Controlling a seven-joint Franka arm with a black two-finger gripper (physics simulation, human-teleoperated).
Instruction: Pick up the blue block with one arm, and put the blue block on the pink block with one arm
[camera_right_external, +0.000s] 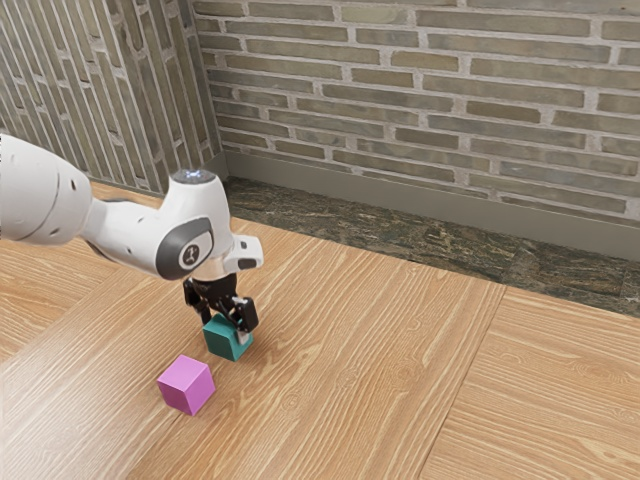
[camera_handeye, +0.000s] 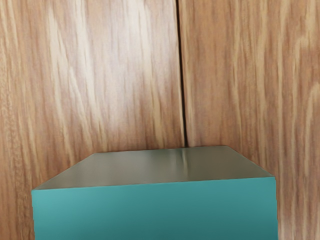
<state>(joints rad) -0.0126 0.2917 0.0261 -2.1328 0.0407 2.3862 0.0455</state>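
One smooth teal cube (camera_right_external: 226, 343), woodgrain table (camera_right_external: 400, 350).

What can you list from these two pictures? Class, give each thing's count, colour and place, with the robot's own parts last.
blue block: one, teal-blue, on the table directly under the gripper
pink block: one, magenta-pink, on the table, nearer the camera than the blue block and toward the exterior view's left of it, with a gap between them
table: one, light wood planks, under both blocks
floor strip: one, dark mottled stone, between table and walls
brick walls: two, grey-brown, meeting in a corner behind the table
arm: one, white, coming in from the exterior view's left
gripper: one, black, at the blue block's top
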